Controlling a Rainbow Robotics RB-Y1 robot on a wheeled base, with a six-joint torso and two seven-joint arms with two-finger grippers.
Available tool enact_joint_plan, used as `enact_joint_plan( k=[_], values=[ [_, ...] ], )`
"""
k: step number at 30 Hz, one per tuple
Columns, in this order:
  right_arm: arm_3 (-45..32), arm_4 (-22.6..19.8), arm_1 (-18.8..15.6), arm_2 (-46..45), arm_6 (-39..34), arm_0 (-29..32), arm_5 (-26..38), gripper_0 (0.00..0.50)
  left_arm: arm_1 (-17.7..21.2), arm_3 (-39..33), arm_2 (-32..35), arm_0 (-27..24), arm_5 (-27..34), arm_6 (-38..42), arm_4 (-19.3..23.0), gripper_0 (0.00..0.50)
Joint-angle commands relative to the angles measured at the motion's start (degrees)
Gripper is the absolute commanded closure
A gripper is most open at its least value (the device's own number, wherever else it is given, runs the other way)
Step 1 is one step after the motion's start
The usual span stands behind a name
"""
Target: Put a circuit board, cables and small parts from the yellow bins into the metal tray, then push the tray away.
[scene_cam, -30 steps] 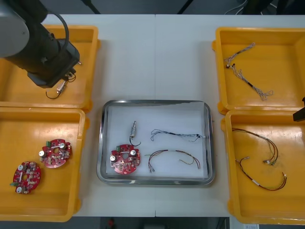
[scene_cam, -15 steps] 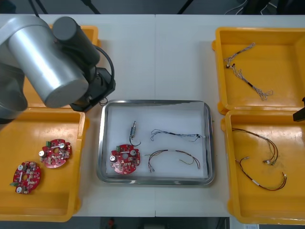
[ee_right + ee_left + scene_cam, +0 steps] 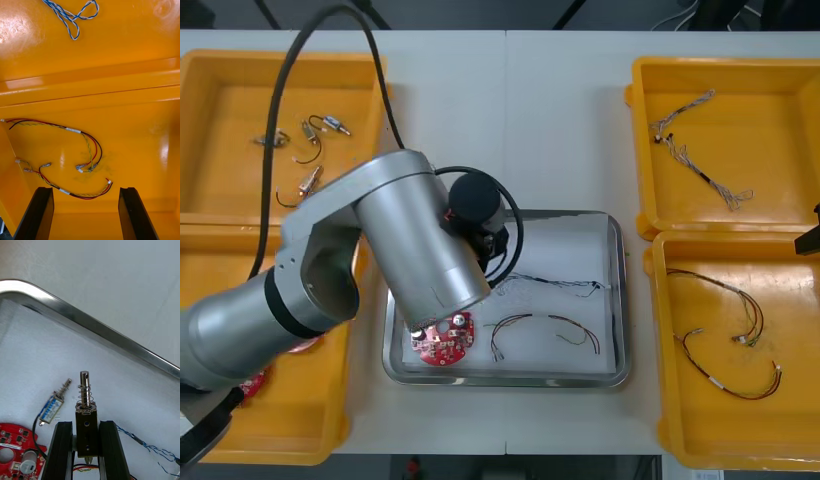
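My left gripper point(image 3: 85, 424) is shut on a small metal part point(image 3: 86, 397), a dark block with a spring and pin, just above the white inside of the metal tray point(image 3: 616, 300). In the tray lie another small metal part point(image 3: 55, 405), a red circuit board point(image 3: 444, 340), a blue and white cable point(image 3: 555, 283) and a red and yellow cable point(image 3: 545, 325). The left arm point(image 3: 420, 250) covers the tray's left part in the front view. My right gripper point(image 3: 87, 215) hangs open over red and yellow cables point(image 3: 88, 150) in the near right yellow bin point(image 3: 790, 440).
The far left yellow bin point(image 3: 220, 190) holds several small metal parts point(image 3: 310, 150). A blue and white cable point(image 3: 700, 150) lies in the far right yellow bin point(image 3: 780, 215). The left arm hides much of the near left bin point(image 3: 300, 440).
The left arm has swung from the far left bin to over the tray, carrying the small metal part. The right arm has not moved.
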Motion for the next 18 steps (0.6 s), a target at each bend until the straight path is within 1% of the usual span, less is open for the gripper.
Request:
enact_joint_plan(
  k=[1,2,3,5,9,12,18],
  values=[
    [-0.1,0.3,-2.7,-1.7,0.2,0.4,-0.4,0.000,-5.2,3.6,-3.9,0.5,-1.3,-0.2,-5.1,0.500],
    [-0.1,0.3,-2.7,-1.7,0.2,0.4,-0.4,0.000,-5.2,3.6,-3.9,0.5,-1.3,-0.2,-5.1,0.500],
    [-0.1,0.3,-2.7,-1.7,0.2,0.4,-0.4,0.000,-6.5,6.5,-4.8,0.5,-3.0,-0.5,-7.2,0.500],
    [-0.1,0.3,-2.7,-1.7,0.2,0.4,-0.4,0.000,-7.5,9.3,-5.4,0.4,-4.4,-0.8,-8.6,0.500],
    [-0.1,0.3,-2.7,-1.7,0.2,0.4,-0.4,0.000,-8.5,13.4,-6.9,0.4,-7.5,-1.1,-10.1,0.500],
    [-0.1,0.3,-2.7,-1.7,0.2,0.4,-0.4,0.000,-9.1,15.1,-7.6,0.4,-8.4,-1.2,-10.3,0.500],
    [-0.1,0.3,-2.7,-1.7,0.2,0.4,-0.4,0.000,-9.1,15.1,-8.9,0.4,-8.4,-1.1,-9.7,0.500]
  ],
)
